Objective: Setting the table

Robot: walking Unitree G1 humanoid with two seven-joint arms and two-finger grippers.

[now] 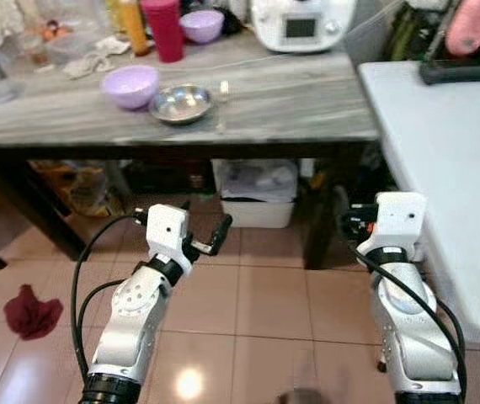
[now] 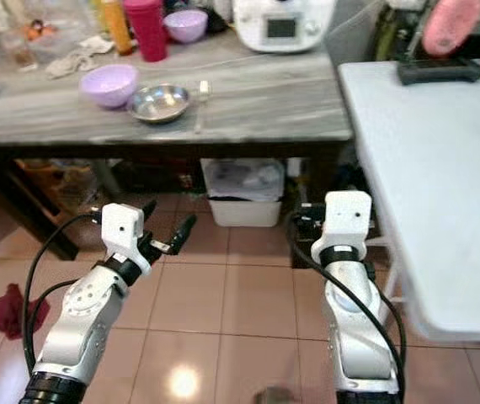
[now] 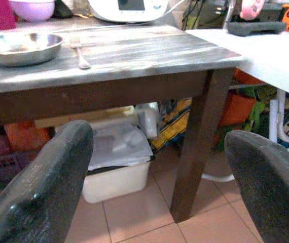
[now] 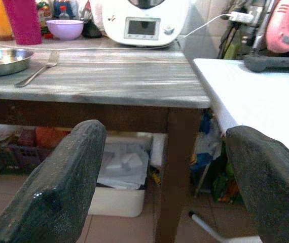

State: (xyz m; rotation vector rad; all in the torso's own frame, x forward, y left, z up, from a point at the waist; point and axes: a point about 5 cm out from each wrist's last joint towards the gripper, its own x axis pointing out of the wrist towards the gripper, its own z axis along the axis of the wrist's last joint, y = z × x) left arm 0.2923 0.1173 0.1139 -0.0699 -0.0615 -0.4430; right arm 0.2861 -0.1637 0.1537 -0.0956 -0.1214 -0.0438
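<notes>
Wooden table [image 1: 290, 101], fork [image 1: 222, 105] beyond left gripper [image 1: 205, 229]

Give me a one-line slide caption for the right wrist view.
Open right gripper faces the grey table holding a steel bowl and fork.

Red rag [image 1: 32, 310] on tiled floor [image 1: 257, 311], white bin [image 1: 257, 192] under table

On the grey wooden table [image 1: 307, 101], a steel bowl [image 1: 181, 103] sits just right of a lilac bowl [image 1: 130, 86]; beside it lies what may be a fork [image 1: 222, 105]. The left gripper [image 1: 209, 231] hangs spread in front of the near edge.
</notes>
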